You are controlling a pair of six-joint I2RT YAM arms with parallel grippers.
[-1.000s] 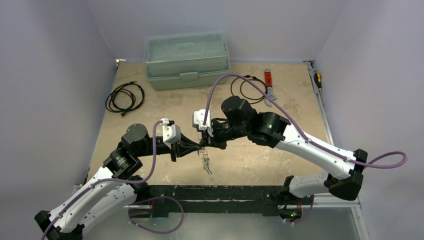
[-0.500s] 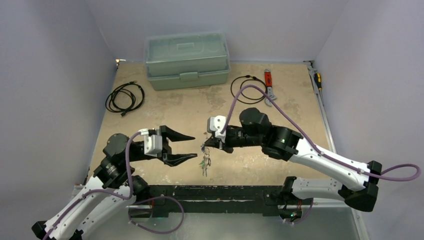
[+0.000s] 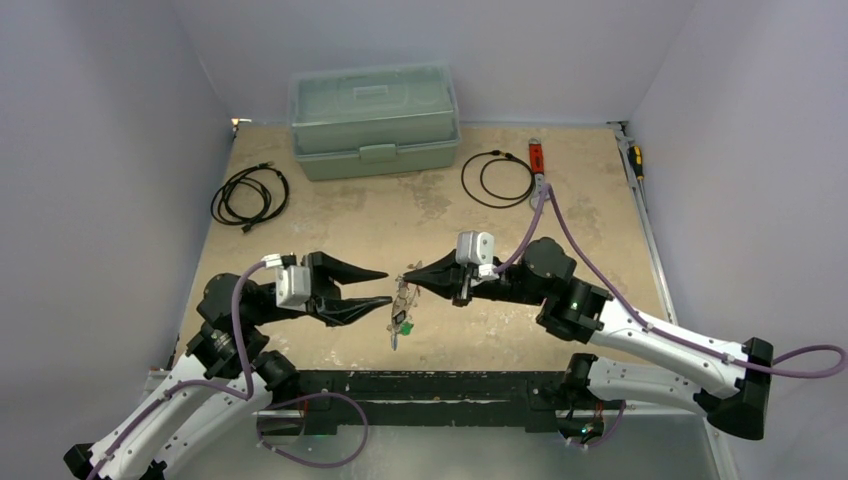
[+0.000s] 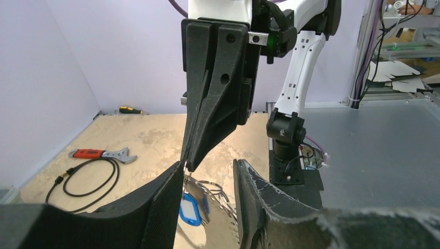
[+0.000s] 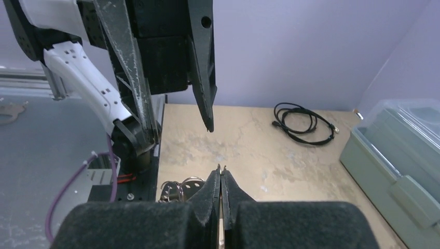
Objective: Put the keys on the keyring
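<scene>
My right gripper [image 3: 405, 281] is shut on the thin silver keyring [image 4: 210, 187], whose wire ends poke out past the tips of the right gripper [image 5: 221, 171]. The keys [image 3: 400, 318] hang in a bunch under it, above the table, with a blue plastic head [image 4: 190, 207] showing. Facing it from the left, my left gripper [image 3: 388, 287] is open with nothing between its fingers. In the left wrist view the bunch hangs just beyond the left gripper [image 4: 208, 165], between the lines of its two fingers. The left-hand finger [image 4: 166, 207] nearly touches the right gripper's tip.
A green toolbox [image 3: 375, 120] stands at the back. A coiled black cable [image 3: 250, 195] lies at back left, and another coil [image 3: 497, 178] lies at back right beside a red-handled wrench [image 3: 537, 165]. A screwdriver [image 3: 636, 160] rests along the right edge.
The left gripper, shut and meeting the right one a second ago, opened and drew back left, then narrowed a little. The right arm turned and rose a little, the bunch still hanging from its tips.
</scene>
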